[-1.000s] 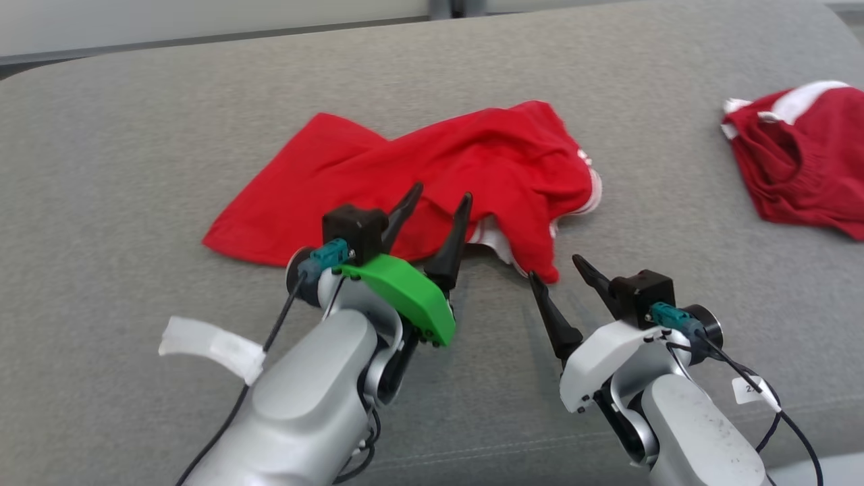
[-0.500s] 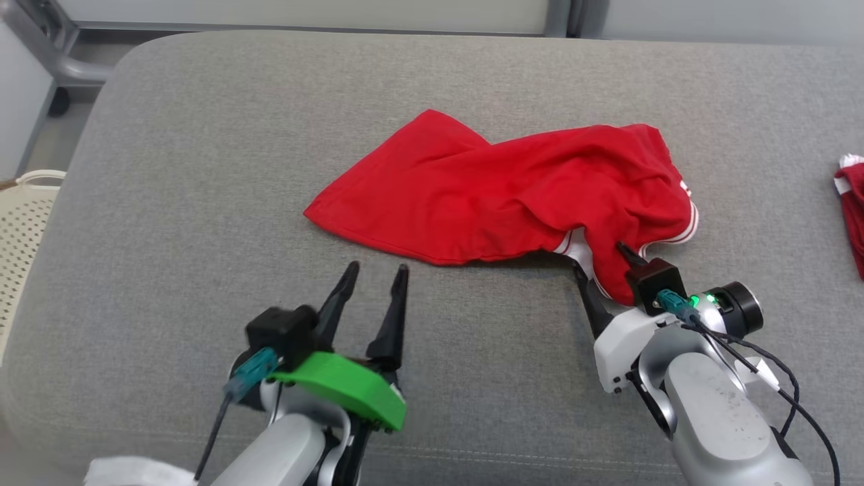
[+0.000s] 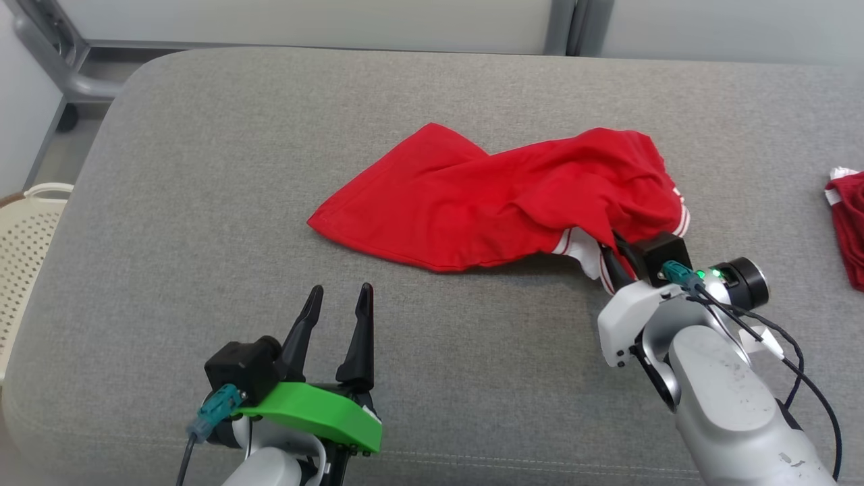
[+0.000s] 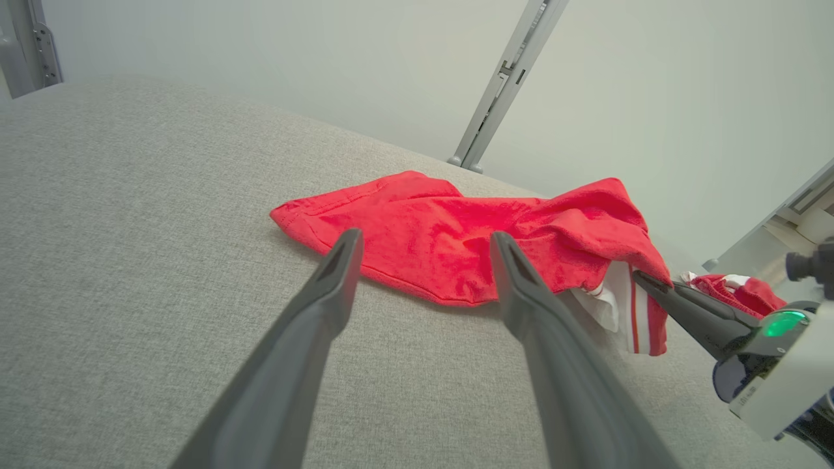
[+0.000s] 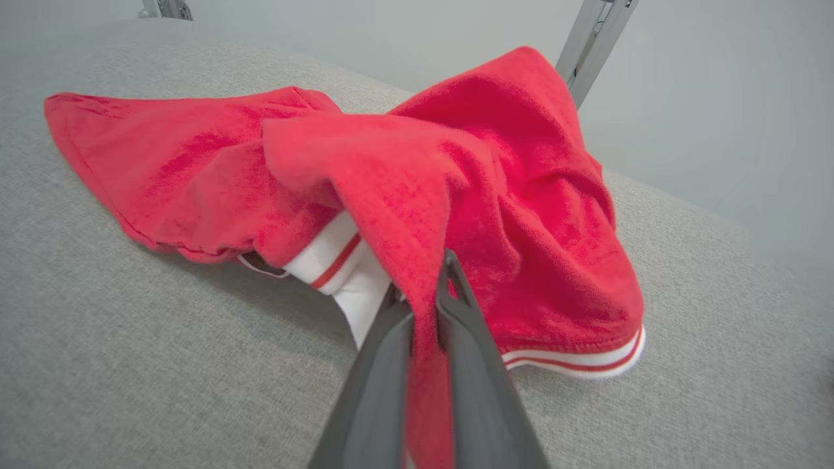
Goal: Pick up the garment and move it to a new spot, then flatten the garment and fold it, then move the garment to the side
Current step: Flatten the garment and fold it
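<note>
A crumpled red garment (image 3: 493, 202) with white, red-striped trim lies on the grey cushion (image 3: 202, 202); it also shows as the garment (image 4: 456, 234) ahead of my left fingers and the garment (image 5: 423, 195) close up in the right wrist view. My right gripper (image 3: 615, 260) is shut on a red flap at the garment's near right corner, the cloth pinched between both fingers (image 5: 466, 326). My left gripper (image 3: 337, 304) stands open over bare cushion, short of the garment's near hem, holding nothing.
A second red and white cloth (image 3: 847, 223) lies at the cushion's right edge. A cream perforated basket (image 3: 27, 236) stands off the cushion's left side. Grey metal frame legs (image 3: 47, 61) and a pale wall run behind.
The head camera shifted, showing the cushion's left end. My right gripper moved up onto the garment's near right corner and shut on it. My left gripper pulled back from the garment.
</note>
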Robot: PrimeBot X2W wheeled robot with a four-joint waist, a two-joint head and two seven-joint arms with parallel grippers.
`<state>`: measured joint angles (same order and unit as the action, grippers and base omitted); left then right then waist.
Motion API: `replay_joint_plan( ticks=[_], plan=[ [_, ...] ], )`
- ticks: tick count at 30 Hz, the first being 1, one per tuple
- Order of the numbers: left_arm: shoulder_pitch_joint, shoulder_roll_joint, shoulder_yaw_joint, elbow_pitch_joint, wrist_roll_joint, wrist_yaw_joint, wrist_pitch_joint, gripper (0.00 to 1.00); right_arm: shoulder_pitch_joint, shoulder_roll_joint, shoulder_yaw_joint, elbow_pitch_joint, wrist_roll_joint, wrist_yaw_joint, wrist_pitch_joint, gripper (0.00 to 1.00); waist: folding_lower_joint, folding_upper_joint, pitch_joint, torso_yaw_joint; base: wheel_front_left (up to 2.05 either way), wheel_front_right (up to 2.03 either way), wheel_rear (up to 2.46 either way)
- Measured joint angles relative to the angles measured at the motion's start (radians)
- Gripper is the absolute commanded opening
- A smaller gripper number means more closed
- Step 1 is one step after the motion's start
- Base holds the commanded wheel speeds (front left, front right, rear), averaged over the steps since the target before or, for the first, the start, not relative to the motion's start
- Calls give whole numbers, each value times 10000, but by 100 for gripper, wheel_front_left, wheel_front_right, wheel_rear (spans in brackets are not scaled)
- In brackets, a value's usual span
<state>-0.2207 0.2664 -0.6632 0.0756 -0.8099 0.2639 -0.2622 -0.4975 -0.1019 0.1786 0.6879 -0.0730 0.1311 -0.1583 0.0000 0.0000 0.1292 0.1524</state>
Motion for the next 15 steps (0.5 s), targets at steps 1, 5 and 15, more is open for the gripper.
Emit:
replay_joint_plan(
  ticks=[1, 5, 15],
  plan=[
    [55, -2, 33, -19, 6, 0, -2, 100, -5, -25, 192, -138, 240, 0, 134, 0, 0, 0, -31, -45, 0, 0, 0],
    [239, -13, 163, -63, 13, 0, -2, 100, 7, -598, 1049, -1179, 1333, 0, 941, 0, 0, 0, -173, -251, 0, 0, 0],
    [500, -174, 487, -336, 153, -75, 0, 100, 635, -3611, 1768, -6497, 3824, 0, 5413, 0, 0, 0, -462, -255, 0, 0, 0]
  ],
)
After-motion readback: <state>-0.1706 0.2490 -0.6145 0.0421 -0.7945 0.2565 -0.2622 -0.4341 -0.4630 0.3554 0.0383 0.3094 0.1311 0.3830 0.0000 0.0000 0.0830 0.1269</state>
